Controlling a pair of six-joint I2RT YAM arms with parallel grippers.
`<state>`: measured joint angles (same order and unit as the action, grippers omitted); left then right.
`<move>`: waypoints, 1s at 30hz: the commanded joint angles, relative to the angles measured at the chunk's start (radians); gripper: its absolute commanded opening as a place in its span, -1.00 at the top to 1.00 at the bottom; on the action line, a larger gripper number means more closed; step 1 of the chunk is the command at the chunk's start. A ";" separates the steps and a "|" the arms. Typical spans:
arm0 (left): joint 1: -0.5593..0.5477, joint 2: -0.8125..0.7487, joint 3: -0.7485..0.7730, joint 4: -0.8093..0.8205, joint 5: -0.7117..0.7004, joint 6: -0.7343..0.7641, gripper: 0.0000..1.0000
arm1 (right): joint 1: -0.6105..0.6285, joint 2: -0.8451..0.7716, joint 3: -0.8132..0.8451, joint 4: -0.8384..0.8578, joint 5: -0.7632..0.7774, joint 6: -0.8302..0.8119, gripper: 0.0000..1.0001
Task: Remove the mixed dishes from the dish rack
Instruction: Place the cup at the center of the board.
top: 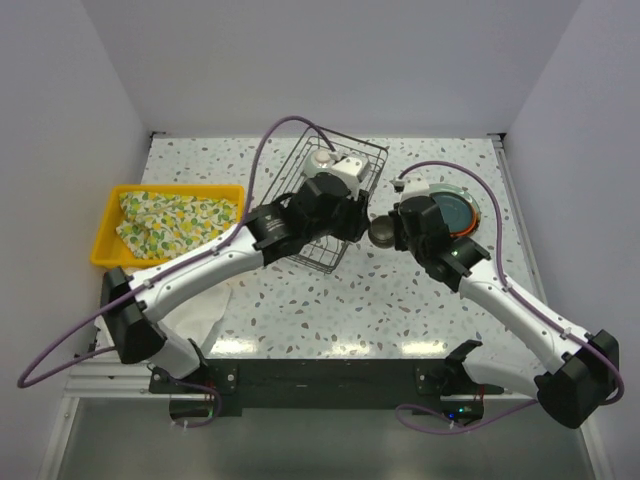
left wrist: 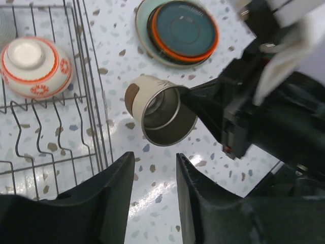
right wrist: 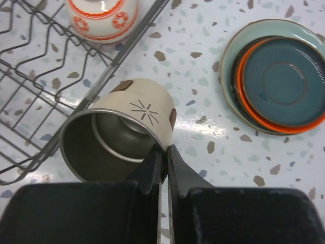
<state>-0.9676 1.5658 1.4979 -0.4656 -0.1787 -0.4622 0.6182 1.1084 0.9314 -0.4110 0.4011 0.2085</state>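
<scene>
A beige cup [right wrist: 122, 129] with brown patches hangs tilted above the table, its mouth turned toward my right wrist camera. My right gripper [right wrist: 165, 148] is shut on its rim wall, one finger inside and one outside. Just short of the cup [left wrist: 160, 109], my left gripper [left wrist: 155, 160] stands open with only bare table between its fingers. From above, the cup [top: 381, 232] lies between both grippers, right of the black wire dish rack [top: 335, 190]. A red-patterned white bowl [left wrist: 35, 66] sits upside down in the rack. Stacked plates [top: 450, 212], grey-green, black, orange-red and dark blue, lie on the table at the right.
A yellow tray [top: 110, 215] holding a yellow-patterned cloth [top: 170, 220] sits at the left edge. A white cloth [top: 205, 310] lies under the left arm. The rack wires [right wrist: 45, 96] run close beside the cup on its left.
</scene>
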 commanded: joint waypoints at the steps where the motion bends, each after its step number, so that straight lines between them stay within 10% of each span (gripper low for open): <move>1: 0.007 -0.156 -0.065 0.172 0.025 0.006 0.05 | -0.008 -0.002 0.038 -0.032 0.110 -0.035 1.00; 11: 0.015 -0.412 -0.333 0.317 -0.111 0.115 -0.37 | -0.073 0.054 0.144 -0.091 0.113 -0.052 1.00; 30: 0.015 -0.842 -0.832 0.401 -0.327 0.247 -0.76 | -0.811 0.363 0.386 -0.137 -0.292 0.310 1.00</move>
<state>-0.9558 0.7517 0.7055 -0.1131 -0.4721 -0.2409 -0.0845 1.4509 1.2667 -0.5697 0.2081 0.3809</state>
